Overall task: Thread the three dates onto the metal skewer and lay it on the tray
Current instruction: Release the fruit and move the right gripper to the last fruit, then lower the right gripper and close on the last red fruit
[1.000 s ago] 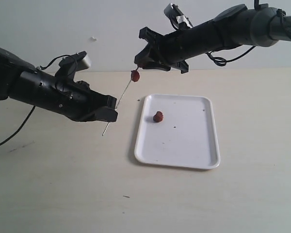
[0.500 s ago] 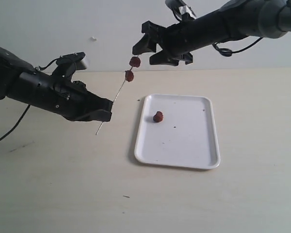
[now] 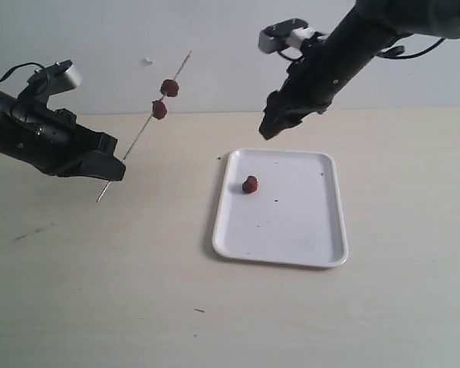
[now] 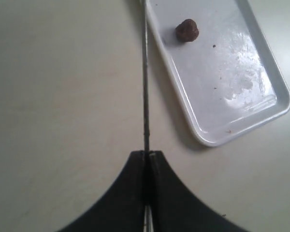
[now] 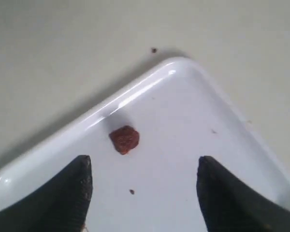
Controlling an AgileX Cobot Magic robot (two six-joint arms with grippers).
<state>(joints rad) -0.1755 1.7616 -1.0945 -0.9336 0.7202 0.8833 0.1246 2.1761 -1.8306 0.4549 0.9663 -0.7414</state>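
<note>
Over the left part of the desk (image 3: pixel 100 291), short of its far edge, the left fingers (image 4: pixel 128 193) are clenched on the metal skewer (image 3: pixel 138 136). They pinch it near its lower end, and a short stub pokes out below them. From that grip the rod slants up toward the far edge, clear of the desk. Two dates are already threaded on its upper part, the lower date (image 3: pixel 159 110) and the upper date (image 3: pixel 169 87). They sit close together, with a bare tip showing beyond them.

The right fingers (image 5: pixel 67 193) are spread apart and hold nothing. They hang above the tray (image 3: pixel 280 263), which lies flat near the middle of the desk. They are over the tray corner that faces the desk's far-left corner. The third date (image 3: pixel 250 184) lies on the tray floor near that corner. In the right wrist view it sits below the gap between the fingers, untouched.

By my reckoning, two thirds of the threading is done. What remains is to take the third date off the tray, press it onto the free tip, and lay the loaded skewer on the tray.
</note>
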